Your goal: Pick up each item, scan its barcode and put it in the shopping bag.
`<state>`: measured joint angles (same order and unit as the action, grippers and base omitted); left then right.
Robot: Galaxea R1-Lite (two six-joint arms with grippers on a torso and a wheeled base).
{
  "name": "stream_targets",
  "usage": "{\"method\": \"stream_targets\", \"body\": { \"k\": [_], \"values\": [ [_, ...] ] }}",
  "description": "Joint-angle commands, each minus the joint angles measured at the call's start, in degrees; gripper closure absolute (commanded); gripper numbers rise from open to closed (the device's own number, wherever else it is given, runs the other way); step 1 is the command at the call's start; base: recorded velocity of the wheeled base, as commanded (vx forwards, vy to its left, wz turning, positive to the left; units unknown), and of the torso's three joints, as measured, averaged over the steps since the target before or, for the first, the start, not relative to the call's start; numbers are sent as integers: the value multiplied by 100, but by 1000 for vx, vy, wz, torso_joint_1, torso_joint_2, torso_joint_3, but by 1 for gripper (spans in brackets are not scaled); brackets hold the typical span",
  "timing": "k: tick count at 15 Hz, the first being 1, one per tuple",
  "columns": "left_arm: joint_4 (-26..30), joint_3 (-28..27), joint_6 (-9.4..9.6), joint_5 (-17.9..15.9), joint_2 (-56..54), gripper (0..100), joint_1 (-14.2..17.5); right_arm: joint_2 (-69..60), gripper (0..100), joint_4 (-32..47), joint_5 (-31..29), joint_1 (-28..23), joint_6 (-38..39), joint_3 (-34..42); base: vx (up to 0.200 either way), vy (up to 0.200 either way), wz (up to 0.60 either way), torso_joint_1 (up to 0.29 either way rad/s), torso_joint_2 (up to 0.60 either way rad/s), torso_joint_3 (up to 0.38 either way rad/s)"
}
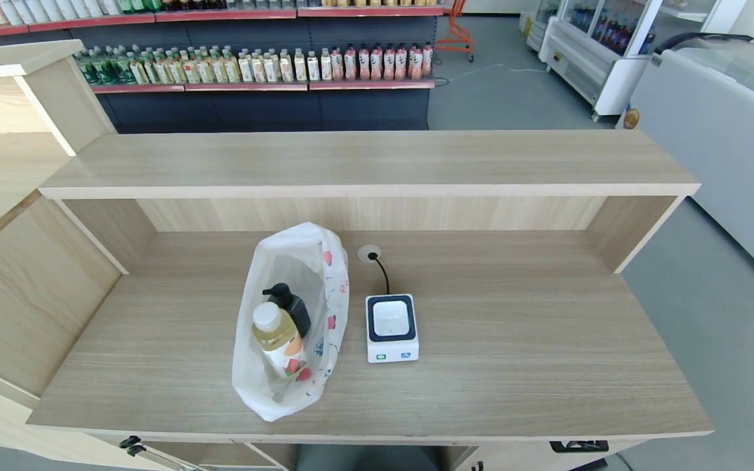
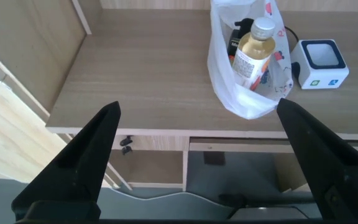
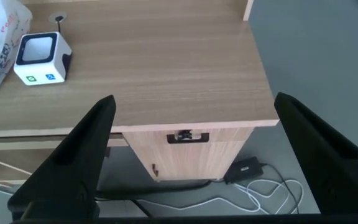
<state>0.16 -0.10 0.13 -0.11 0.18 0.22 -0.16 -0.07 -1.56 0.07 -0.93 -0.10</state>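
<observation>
shopping bag: white, translucent, red/blue print, on the desk left of centre, mouth open. Two items inside:
- drink bottle, yellowish liquid, white cap, leaning, cap end up
- black pump bottle right behind it, on the far side; can't tell if they touch

scanner: white box, dark-framed window facing up, just beside the bag on the robot's right, small gap between them. Black cable runs from its far side to a round grommet in the desk top.

left tool: fingers spread wide, nothing between them. Sits off the near edge of the desk on the left, well apart from the bag, pointing at it.

right tool: spread wide as well, empty. Off the near edge towards the desk's right end, well apart from the scanner.

Desk has a raised ledge along the far side. Beyond it: shelf of bottled drinks, and a freezer on the right.
</observation>
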Motion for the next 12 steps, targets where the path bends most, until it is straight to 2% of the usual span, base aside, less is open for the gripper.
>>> {"method": "stream_targets", "body": {
  "k": [1,3,4,12],
  "values": [
    [2,1,-5,2,-18,0,-4,16,0,-1,-2,-7,5,1,0,0,0,0,0,0],
    [2,1,-5,2,-18,0,-4,16,0,-1,7,-7,-4,1,0,0,0,0,0,0],
    [2,1,-5,2,-18,0,-4,16,100,-1,7,-7,-4,1,0,0,0,0,0,0],
    [2,1,-5,2,-18,0,-4,16,100,-1,7,-7,-4,1,0,0,0,0,0,0]
  ]
}}
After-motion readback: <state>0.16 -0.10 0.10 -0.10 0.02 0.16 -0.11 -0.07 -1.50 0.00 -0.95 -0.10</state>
